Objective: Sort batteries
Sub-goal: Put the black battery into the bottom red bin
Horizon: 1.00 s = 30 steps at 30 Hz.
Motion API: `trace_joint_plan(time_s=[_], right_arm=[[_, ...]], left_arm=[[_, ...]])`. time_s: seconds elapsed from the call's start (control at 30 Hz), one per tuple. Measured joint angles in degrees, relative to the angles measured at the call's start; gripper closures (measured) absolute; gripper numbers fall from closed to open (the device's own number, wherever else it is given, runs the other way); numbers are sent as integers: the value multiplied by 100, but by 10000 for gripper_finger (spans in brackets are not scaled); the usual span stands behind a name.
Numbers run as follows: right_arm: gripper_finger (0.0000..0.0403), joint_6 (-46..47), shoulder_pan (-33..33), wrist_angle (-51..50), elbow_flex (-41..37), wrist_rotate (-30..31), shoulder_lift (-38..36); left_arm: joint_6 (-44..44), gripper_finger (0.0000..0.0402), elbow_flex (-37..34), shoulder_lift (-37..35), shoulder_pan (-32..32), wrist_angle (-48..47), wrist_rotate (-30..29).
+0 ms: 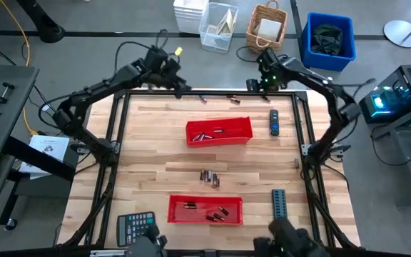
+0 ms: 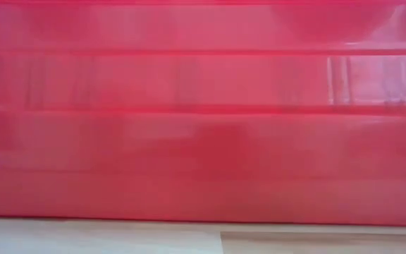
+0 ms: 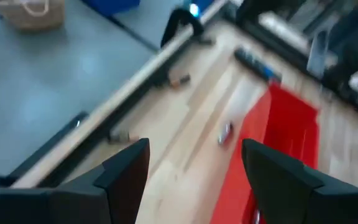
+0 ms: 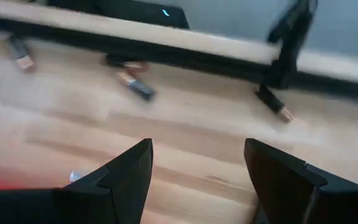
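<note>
Two red trays are set on the wooden table. The far tray is taken here as the landmark. A few batteries are seen lying inside it. A small cluster of loose batteries is laid on the bare wood between the far tray and the near tray, and more batteries are held in that near tray. Single batteries are scattered beyond the far tray, close to the table's back rail. A black-and-blue device is placed just to the right of the far tray, and a grey ridged strip is found well to its near right. A calculator is set at the near left corner of the table.

The left gripper is held above the back rail, beyond the far tray's left end; in the left wrist view its fingers are spread wide apart, with nothing between them. The right gripper is held above the back rail beyond the far tray's right end; its fingers are likewise parted and nothing is gripped. The low view is filled by a red tray wall.
</note>
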Motion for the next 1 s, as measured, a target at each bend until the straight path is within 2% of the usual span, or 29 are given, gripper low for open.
trace_joint_plan(time_s=[0.17,0.3,0.5,0.7,0.87,1.0], right_arm=[[153,228,-503,-182,-5,-314,959],[153,513,-753,235,-6,-406,1389],[153,751,-971,186,-6,55,1662],[153,240,-1079,209,-4,484,1802],[153,-388,-1044,227,4,157,2019],[153,-752,-917,143,34,227,2134]], left_arm=[[-35,153,-38,86,251,256,514],[-37,153,-39,86,306,274,538],[-205,153,-39,88,298,283,536],[-201,153,-39,88,265,317,484],[-199,153,-39,88,265,357,444],[-203,153,-39,88,265,353,368]])
